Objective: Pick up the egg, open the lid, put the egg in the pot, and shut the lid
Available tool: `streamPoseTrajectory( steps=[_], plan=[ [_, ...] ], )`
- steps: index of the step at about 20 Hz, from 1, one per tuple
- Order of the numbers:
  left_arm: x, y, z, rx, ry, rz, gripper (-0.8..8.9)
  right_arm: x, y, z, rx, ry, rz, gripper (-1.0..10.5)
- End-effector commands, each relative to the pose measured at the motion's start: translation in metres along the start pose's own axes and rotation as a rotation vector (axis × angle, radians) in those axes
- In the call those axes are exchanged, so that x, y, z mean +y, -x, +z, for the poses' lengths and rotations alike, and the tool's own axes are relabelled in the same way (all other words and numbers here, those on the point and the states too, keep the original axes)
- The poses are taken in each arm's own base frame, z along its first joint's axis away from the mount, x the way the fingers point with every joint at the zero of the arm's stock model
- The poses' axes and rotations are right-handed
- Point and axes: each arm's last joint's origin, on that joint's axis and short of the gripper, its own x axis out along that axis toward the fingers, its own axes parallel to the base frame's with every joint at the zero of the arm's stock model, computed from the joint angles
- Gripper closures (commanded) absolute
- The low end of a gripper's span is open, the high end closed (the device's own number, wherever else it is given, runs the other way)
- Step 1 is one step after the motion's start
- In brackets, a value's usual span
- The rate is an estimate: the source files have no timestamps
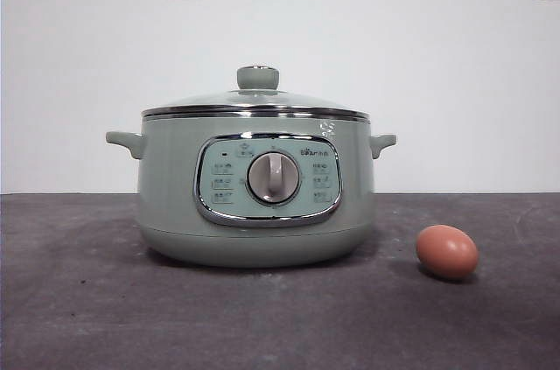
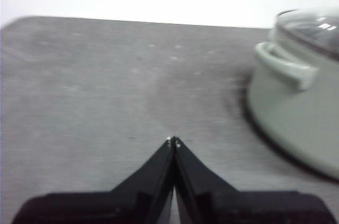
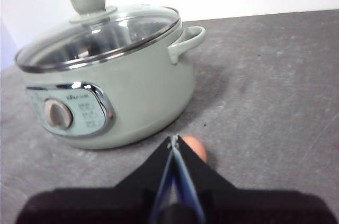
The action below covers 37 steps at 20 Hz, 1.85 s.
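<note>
The right hand (image 3: 174, 142), clenched and empty, partly hides the egg (image 3: 195, 148) just beyond its tips. The left hand (image 2: 173, 142) is clenched too, beside the pot (image 2: 296, 113), which is cut off at the frame edge.

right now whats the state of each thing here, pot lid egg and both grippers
pot: upright on the table, lid on
lid: closed, seated on the pot's rim
egg: lying on the table beside the pot, not held
left gripper: shut, empty, above bare table
right gripper: shut, empty, just short of the egg
</note>
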Motion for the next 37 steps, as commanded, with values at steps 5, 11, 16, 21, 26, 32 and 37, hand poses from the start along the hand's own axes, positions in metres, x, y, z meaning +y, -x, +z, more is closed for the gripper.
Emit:
streamPoseTrajectory(
  steps=[5,11,16,21,26,32,37],
  plan=[
    [-0.004,0.004,0.009,-0.005,0.142,-0.112,8.19,0.002,0.002,0.008,-0.027,-0.194,0.001,9.6],
    [-0.012,0.018,0.039,-0.005,0.163,-0.214,8.19,0.007,0.007,0.032,-0.050,-0.206,0.005,9.6],
    [-0.018,0.031,0.066,0.054,0.156,-0.260,8.19,0.013,0.013,0.063,0.010,-0.215,-0.007,9.6],
    [-0.025,0.041,0.094,0.143,0.098,-0.359,8.19,0.020,0.018,0.100,0.157,-0.156,-0.017,9.6],
    [-0.031,0.049,0.121,0.257,0.018,-0.451,8.19,0.029,0.025,0.139,0.340,-0.054,0.026,9.6],
    [-0.036,0.056,0.147,0.380,-0.044,-0.513,8.19,0.037,0.031,0.176,0.504,-0.001,0.043,9.6],
    [-0.040,0.067,0.166,0.506,-0.084,-0.540,8.19,0.042,0.038,0.190,0.667,0.006,0.061,9.6]
  ],
)
